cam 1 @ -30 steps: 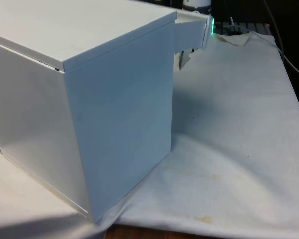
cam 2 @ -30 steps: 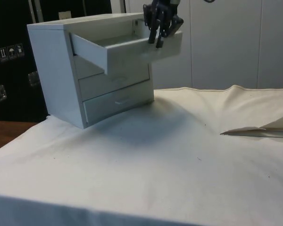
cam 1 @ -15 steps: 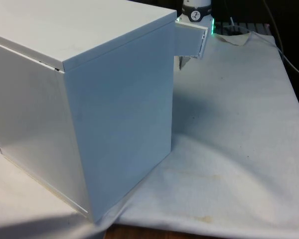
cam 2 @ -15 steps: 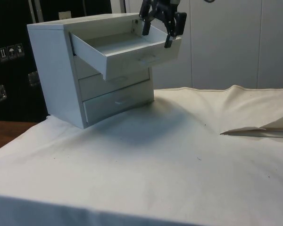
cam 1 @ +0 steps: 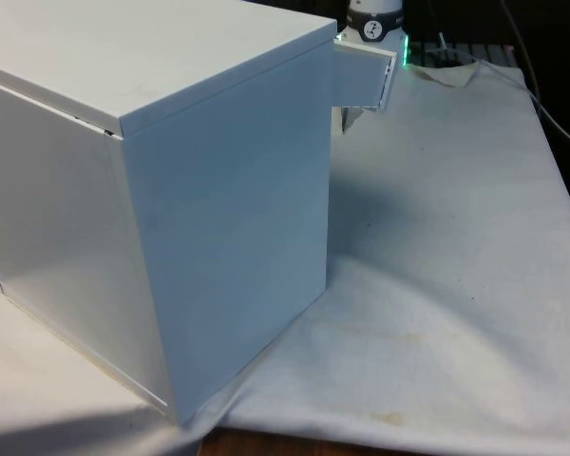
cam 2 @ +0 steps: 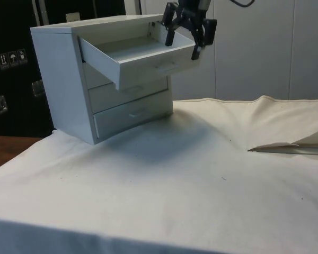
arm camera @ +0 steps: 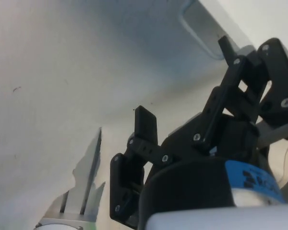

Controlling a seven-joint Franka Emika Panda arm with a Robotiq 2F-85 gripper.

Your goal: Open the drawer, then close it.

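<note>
White chest (cam 2: 90,90), seemingly plain white cloth (cam 2: 201,174)

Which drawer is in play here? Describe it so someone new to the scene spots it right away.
Find the white chest of drawers standing on the white cloth. The drawer in play is the top drawer of its four. It alone is pulled out, showing its bare inside, with the black end effector open at its front edge, while the two middle drawers and bottom drawer sit shut.

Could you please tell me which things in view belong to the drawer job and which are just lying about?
Belonging to the job:
white chest of drawers
its pulled-out top drawer
black two-finger gripper, open at that drawer's front edge

Just lying about:
white table cloth
slit in the cloth baring the metal table top
</note>
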